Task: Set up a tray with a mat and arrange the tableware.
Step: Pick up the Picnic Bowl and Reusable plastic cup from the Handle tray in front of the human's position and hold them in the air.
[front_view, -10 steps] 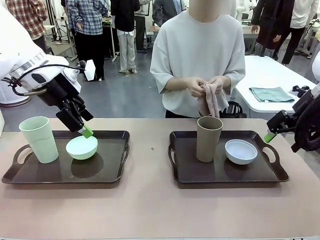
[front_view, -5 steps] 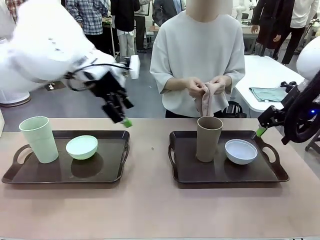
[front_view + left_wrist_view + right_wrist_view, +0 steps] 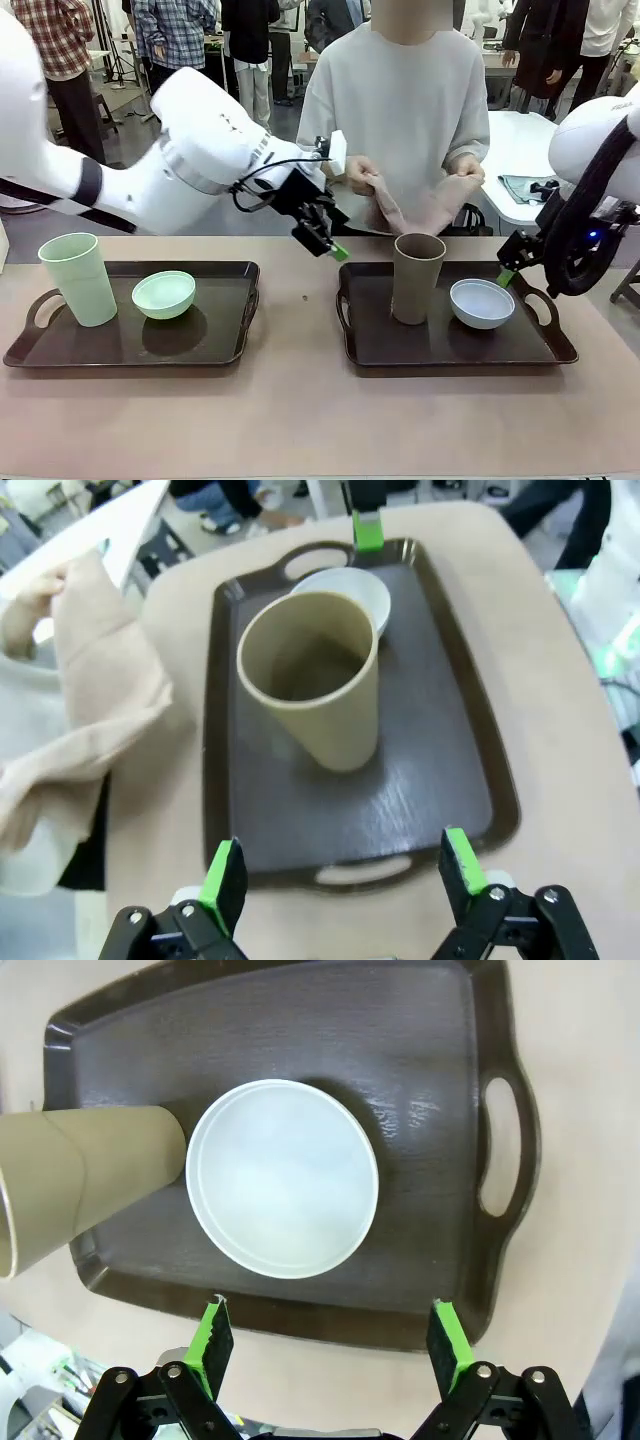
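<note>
The tan-brown cup [image 3: 418, 277] stands upright on the right-hand tray [image 3: 440, 345]. The pale bluish-white bowl [image 3: 482, 303] sits just beside it on the same tray, not touching. On the left-hand tray [image 3: 215, 330], the pale green cup [image 3: 78, 279] stands at the left end with the mint green bowl [image 3: 163, 294] beside it. Both trays lie apart on the tan table [image 3: 300, 420].

Beyond the tan-brown cup, a person's hands [image 3: 364, 176] hold a pinkish-beige cloth [image 3: 415, 205] spread above the table's far edge. The left arm [image 3: 200, 160] stretches across the middle. Its jaws are wide and empty, in the air above the right-hand tray's left handle. The right arm [image 3: 590, 200] hangs by that tray's right end, its jaws wide and empty above the bowl.
</note>
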Robot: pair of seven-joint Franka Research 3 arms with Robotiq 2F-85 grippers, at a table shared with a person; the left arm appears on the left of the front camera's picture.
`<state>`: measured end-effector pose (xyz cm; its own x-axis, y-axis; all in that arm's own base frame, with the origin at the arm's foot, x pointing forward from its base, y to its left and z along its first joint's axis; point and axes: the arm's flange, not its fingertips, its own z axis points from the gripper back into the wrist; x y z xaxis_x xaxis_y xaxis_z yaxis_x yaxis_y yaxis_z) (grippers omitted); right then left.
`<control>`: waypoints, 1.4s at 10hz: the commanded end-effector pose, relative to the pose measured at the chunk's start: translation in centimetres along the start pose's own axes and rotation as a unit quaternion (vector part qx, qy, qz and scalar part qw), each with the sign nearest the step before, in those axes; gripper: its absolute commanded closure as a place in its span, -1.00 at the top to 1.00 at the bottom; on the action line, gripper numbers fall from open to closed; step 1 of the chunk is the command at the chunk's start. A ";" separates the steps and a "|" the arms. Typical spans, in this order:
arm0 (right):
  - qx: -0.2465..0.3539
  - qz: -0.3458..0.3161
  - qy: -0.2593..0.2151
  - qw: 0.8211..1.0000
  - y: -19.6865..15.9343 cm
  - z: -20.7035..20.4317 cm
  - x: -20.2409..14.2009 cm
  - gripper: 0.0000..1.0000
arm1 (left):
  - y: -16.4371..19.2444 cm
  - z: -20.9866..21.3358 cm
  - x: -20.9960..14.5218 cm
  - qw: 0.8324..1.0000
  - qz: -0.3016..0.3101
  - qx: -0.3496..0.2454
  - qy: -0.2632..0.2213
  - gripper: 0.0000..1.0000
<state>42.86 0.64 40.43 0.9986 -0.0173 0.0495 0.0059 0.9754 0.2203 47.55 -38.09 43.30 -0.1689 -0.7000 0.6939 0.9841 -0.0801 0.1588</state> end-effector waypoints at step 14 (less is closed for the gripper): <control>-0.048 0.008 -0.003 0.999 -0.7 -4.1 4.1 1.00 | 1.3 -7.4 -6.2 0.992 0.043 -0.063 -0.102 1.00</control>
<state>45.91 0.68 37.12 0.9978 0.0060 0.0662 -0.0164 0.9872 0.1585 50.06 -39.33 34.90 -0.0493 -0.6223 0.7812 0.9961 -0.0881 -0.0073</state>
